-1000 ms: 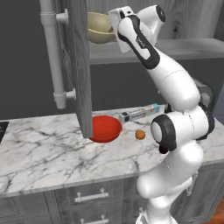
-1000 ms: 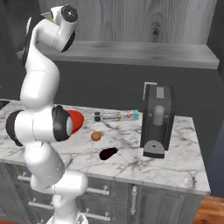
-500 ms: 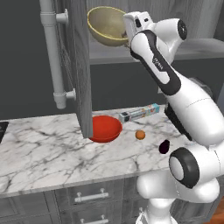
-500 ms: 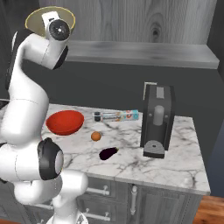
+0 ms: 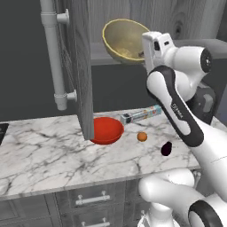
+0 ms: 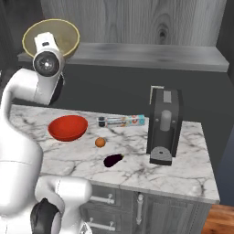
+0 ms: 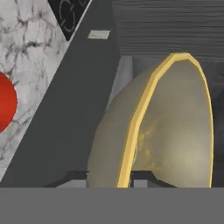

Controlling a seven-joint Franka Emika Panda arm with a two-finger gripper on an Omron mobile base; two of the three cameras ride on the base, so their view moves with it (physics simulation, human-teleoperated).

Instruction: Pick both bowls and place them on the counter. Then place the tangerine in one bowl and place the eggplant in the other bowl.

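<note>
Nearest to you on the counter [image 5: 40, 159] lies the eggplant [image 5: 166, 148], a dark glossy oval close to the front edge. In the right base view it [image 6: 113, 159] sits at about 5 o'clock from the tangerine [image 6: 100, 142], near it but not touching. The tangerine [image 5: 142, 136] rests on the marble just beyond the eggplant, apart from everything else.

At about 9 o'clock from the tangerine you see the red bowl [image 5: 106, 130], upright on the counter, with its left part hidden behind the edge of the open cabinet door [image 5: 82, 66] in the left base view. From the right base view the red bowl [image 6: 67, 127] stands clear on the marble, well apart from the eggplant.

Behind the tangerine, at roughly 12 o'clock, a slim box [image 5: 142, 115] lies flat on the counter near the back. At 3 o'clock from it in the right base view stands a dark coffee machine [image 6: 163, 125].

Farthest and highest, your gripper [image 5: 142, 54] is clamped on the rim of the tan bowl [image 5: 124, 40], holding it in the air above the counter, in front of the grey shelf [image 6: 151, 54]. The bowl is tilted on its side, its speckled inside facing the cameras. In the hand view the tan bowl [image 7: 175, 131] stands edge-on with its yellowish rim running up from between the finger tips, and a slice of red bowl [image 7: 5, 101] shows at 9 o'clock.
</note>
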